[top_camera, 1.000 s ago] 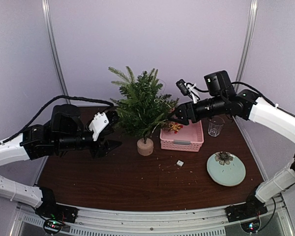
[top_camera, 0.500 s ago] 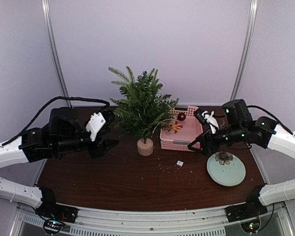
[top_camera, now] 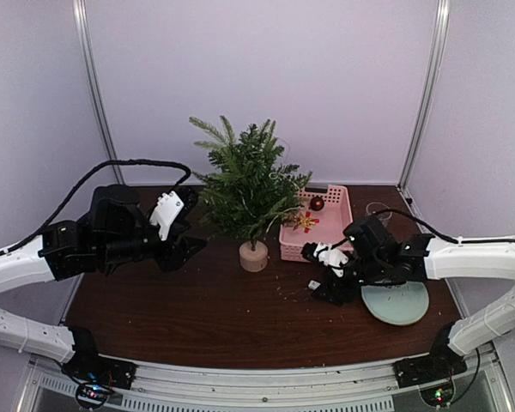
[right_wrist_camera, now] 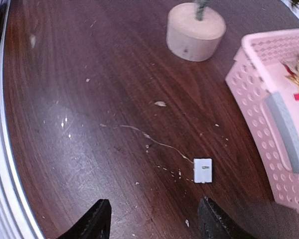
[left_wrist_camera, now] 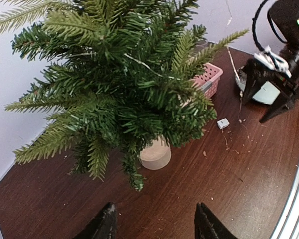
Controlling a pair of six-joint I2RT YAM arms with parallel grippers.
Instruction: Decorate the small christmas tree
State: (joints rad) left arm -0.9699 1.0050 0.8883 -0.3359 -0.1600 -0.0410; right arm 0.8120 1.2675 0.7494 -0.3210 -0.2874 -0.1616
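Note:
The small christmas tree point(top_camera: 251, 184) stands upright on its pale wooden stump base point(top_camera: 253, 256) at the table's back middle; it fills the left wrist view point(left_wrist_camera: 119, 79), its base point(left_wrist_camera: 155, 154) showing there and in the right wrist view point(right_wrist_camera: 196, 31). My left gripper point(top_camera: 189, 239) is open and empty, left of the tree, its fingertips point(left_wrist_camera: 107, 226) apart from the base. My right gripper point(top_camera: 319, 276) is open and empty, low over the table by a small white tag point(top_camera: 313, 284) with a thin thread point(right_wrist_camera: 203, 171). A pink basket point(top_camera: 319, 225) holds a gold star point(top_camera: 304, 221) and a red ball point(top_camera: 317, 203).
A pale green plate point(top_camera: 403, 307) lies at the right under my right arm. A clear glass point(top_camera: 379, 209) stands behind it, beside the basket. Needle crumbs lie scattered on the dark wood table point(top_camera: 197, 318). The basket's side point(right_wrist_camera: 269, 124) is close to my right gripper.
My right arm has swung down and forward from beside the tree, past the basket, to just above the table by the white tag. My left gripper has barely moved.

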